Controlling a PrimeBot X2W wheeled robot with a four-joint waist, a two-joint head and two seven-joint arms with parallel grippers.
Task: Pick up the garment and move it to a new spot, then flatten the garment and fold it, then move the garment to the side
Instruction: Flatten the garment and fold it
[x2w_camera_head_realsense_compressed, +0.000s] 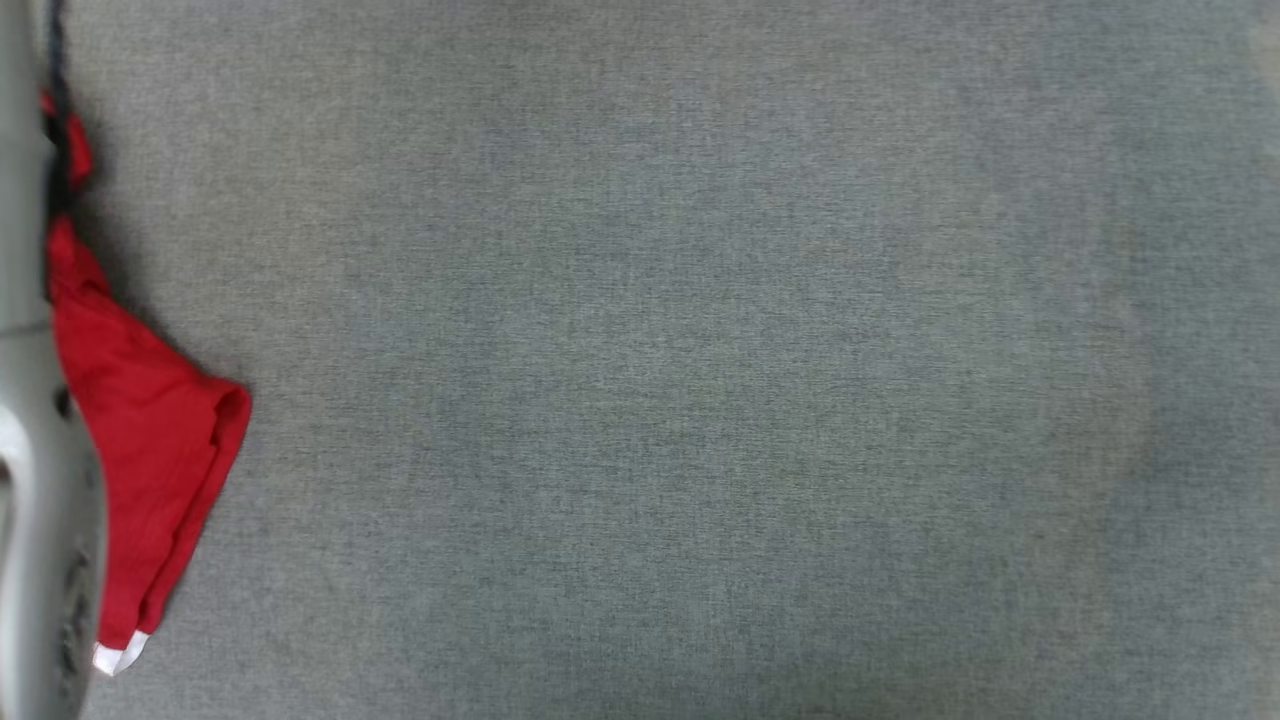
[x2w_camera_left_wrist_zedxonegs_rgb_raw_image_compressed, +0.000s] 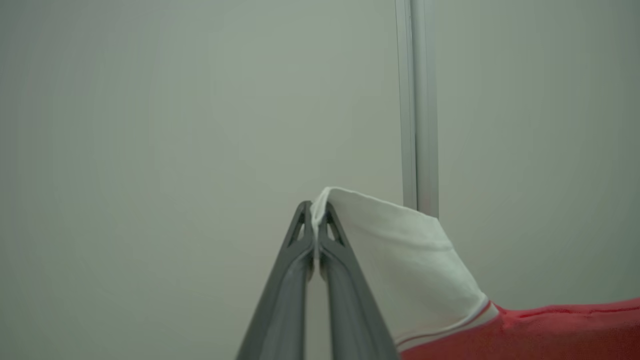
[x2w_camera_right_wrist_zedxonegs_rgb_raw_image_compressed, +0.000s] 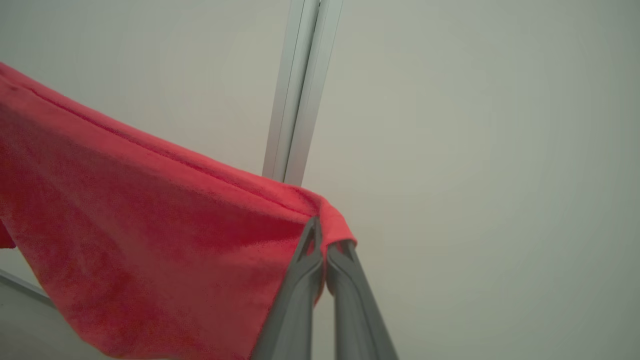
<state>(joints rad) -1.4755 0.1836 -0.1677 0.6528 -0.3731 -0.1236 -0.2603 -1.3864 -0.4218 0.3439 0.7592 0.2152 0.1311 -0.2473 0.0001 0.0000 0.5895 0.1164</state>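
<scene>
The garment (x2w_camera_head_realsense_compressed: 150, 440) is red with white trim and hangs outside the head view, where another red garment lies at the far left, beside a pale forearm (x2w_camera_head_realsense_compressed: 30, 400). In the left wrist view my left gripper (x2w_camera_left_wrist_zedxonegs_rgb_raw_image_compressed: 316, 212) is shut on the garment's white collar or cuff (x2w_camera_left_wrist_zedxonegs_rgb_raw_image_compressed: 400, 260), with red cloth (x2w_camera_left_wrist_zedxonegs_rgb_raw_image_compressed: 550, 332) trailing to the lower right. The right wrist view has my right gripper (x2w_camera_right_wrist_zedxonegs_rgb_raw_image_compressed: 327, 235) shut on a red hem edge of the garment (x2w_camera_right_wrist_zedxonegs_rgb_raw_image_compressed: 150, 235), which drapes away to the left. Both grippers hold the cloth up in the air against a pale wall.
A grey fabric-covered surface (x2w_camera_head_realsense_compressed: 700, 380) spreads across the head view. A pale metal post (x2w_camera_left_wrist_zedxonegs_rgb_raw_image_compressed: 417, 100) stands against the wall behind the left gripper, and a similar metal post (x2w_camera_right_wrist_zedxonegs_rgb_raw_image_compressed: 300, 90) rises behind the right one.
</scene>
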